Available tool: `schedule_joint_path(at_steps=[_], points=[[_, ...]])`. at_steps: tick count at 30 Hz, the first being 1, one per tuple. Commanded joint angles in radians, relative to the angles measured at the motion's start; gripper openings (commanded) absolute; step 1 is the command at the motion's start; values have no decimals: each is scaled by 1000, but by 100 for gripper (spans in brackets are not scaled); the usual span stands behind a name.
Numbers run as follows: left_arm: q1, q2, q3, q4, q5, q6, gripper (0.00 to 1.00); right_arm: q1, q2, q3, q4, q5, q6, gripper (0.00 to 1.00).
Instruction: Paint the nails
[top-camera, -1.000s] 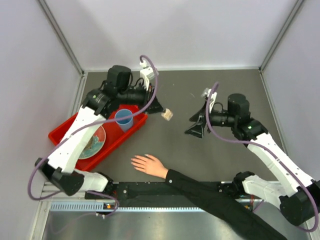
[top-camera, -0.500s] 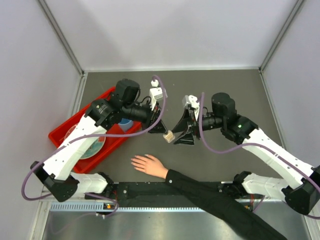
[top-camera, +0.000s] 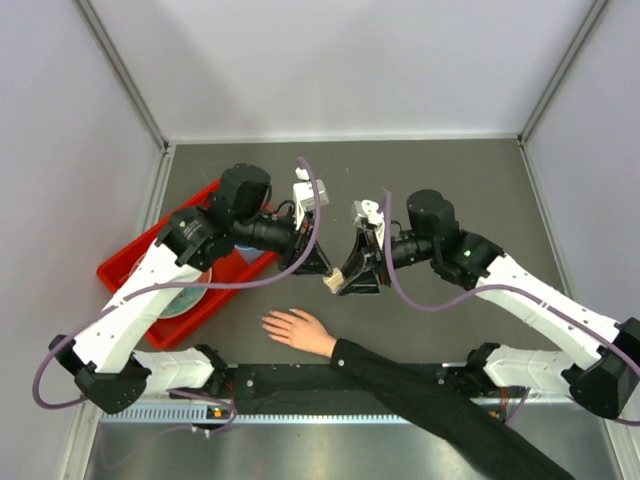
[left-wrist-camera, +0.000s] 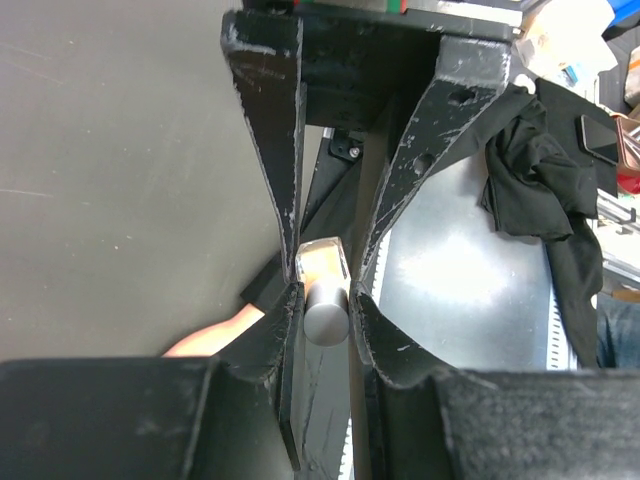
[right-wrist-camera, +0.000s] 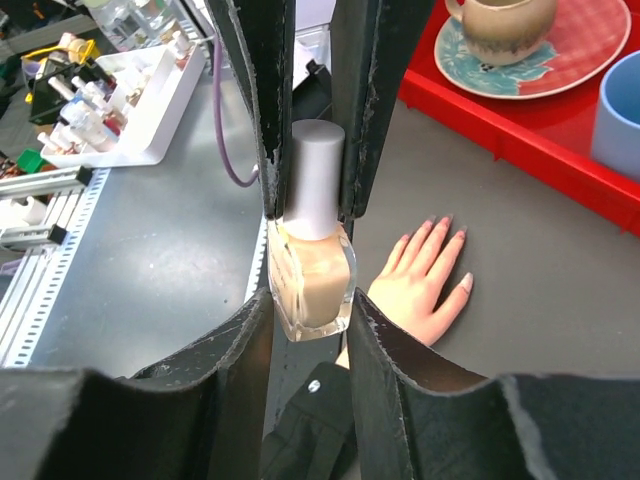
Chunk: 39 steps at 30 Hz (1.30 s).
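A small polish bottle with tan contents hangs above the grey table between both grippers. My left gripper is shut on its silver cap. My right gripper is part open around the glass body, with the left gripper's fingers pinching the cap above it. The flesh-toned hand lies palm down just below the bottle, fingers spread to the left. Its nails show as pale tips in the right wrist view.
A red tray at the left holds a plate with a mug and a blue cup. The black sleeve runs from the hand's wrist to the lower right, across the arms' base rail.
Both arms have swung in to the middle of the table, above the hand. My right gripper has gone from wide open to part open around the bottle's body. The left grip is unchanged.
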<state>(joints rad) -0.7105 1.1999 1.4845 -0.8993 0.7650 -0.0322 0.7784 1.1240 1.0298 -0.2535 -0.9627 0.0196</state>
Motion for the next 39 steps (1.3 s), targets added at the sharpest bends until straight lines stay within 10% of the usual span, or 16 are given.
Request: schedule_joint_path(at_steps=[1, 15, 27, 33, 39], points=[[-14, -23, 3, 34, 0, -3, 0, 36, 13, 62, 28, -27, -3, 33], [-37, -13, 10, 2, -38, 25, 0, 59, 60, 96, 16, -76, 0, 39], [-46, -11, 8, 7, -43, 46, 0, 59, 69, 93, 51, -87, 22, 20], [-47, -14, 5, 5, -46, 49, 0, 59, 72, 93, 71, -87, 39, 35], [-47, -14, 11, 0, -49, 51, 0, 61, 83, 101, 74, -93, 43, 8]])
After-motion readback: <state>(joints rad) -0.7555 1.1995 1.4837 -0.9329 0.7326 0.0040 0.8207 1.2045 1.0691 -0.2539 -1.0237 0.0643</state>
